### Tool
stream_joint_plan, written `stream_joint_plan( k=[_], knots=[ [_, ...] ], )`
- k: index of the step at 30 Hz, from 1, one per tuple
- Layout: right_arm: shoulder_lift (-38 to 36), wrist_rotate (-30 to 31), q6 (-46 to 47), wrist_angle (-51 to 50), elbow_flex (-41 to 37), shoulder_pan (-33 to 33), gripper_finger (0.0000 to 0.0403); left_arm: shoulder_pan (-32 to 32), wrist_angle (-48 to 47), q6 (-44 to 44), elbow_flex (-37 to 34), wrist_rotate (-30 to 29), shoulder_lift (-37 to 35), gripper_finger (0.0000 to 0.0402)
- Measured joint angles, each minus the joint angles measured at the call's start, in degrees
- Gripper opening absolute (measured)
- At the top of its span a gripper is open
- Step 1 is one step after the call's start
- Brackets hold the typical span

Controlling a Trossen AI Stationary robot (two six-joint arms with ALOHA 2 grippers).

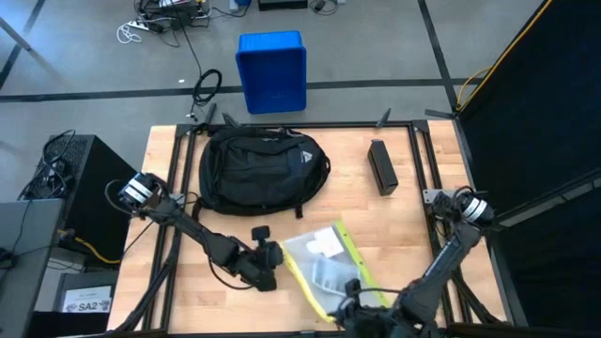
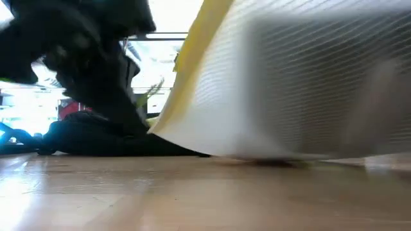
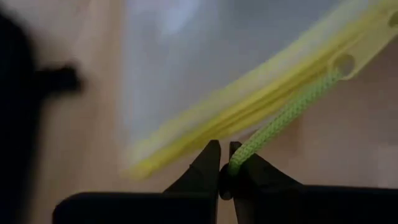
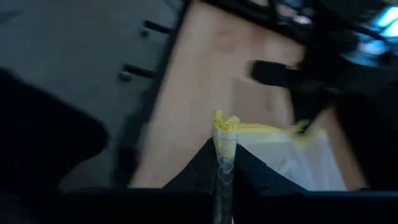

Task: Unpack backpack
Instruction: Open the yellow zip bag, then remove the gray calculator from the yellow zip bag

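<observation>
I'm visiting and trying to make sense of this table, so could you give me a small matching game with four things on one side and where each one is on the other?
Things:
1. backpack
2. blue bin
3. clear pouch
4. black box

Places:
A. on the floor beyond the table
B. held between both grippers, near edge
C. far left part of the table
D. far right part of the table

Pairs: 1-C, 2-A, 3-B, 4-D

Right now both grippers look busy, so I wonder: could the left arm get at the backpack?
Probably not yet: the left gripper is shut on the pouch's green cord. The backpack lies unobstructed.
</observation>
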Motion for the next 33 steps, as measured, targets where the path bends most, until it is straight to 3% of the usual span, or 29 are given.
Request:
stream_joint_plan(
  k=[8, 15, 23, 26, 30, 33],
  knots=[
    [-0.5, -2.0, 14.0, -8.4, 0.0, 5.2, 0.0000, 0.2, -14.5, -8.4, 0.0, -1.3, -0.1, 0.0000],
    [-0.5, -4.5, 22.8, -15.5, 0.0, 4.0, 0.0000, -0.3, -14.3, -6.9, 0.8, -0.8, -0.1, 0.0006],
    [-0.5, -10.8, 24.8, -17.8, 0.0, 0.0, 0.0000, -0.4, -19.6, -3.7, 6.8, 2.2, -3.4, 0.0075],
    [-0.5, -11.8, 25.0, -18.6, 0.0, -0.8, 0.0000, -1.2, -14.6, 2.2, 8.8, 1.4, -4.5, 0.0110],
    [-0.5, -11.9, 24.6, -18.7, 0.0, -1.3, 0.0000, -3.7, 1.4, 18.1, 9.2, 1.2, -3.6, 0.0145],
    [-0.5, -11.9, 24.5, -18.7, 0.0, -1.3, 0.0000, -4.9, 7.1, 27.7, 9.2, 1.2, -1.1, 0.0161]
  ],
)
